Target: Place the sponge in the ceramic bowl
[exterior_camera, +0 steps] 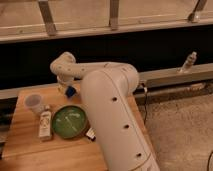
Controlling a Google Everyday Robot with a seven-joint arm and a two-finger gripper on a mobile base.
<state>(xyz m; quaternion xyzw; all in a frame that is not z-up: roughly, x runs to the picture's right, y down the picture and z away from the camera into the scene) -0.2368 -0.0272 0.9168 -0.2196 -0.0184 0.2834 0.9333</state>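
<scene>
The blue sponge (70,92) sits at the tip of my gripper (68,91), which is shut on it near the back edge of the wooden table. The gripper hangs from the white arm (107,107) that fills the middle of the camera view. The green ceramic bowl (69,121) rests on the table in front of the gripper, a little below it in the picture. Nothing lies inside the bowl.
A small translucent cup (34,102) stands left of the gripper. A bottle lies just left of the bowl. A small dark object (91,134) lies at the bowl's right. Behind the table (30,150) runs a dark wall with a rail.
</scene>
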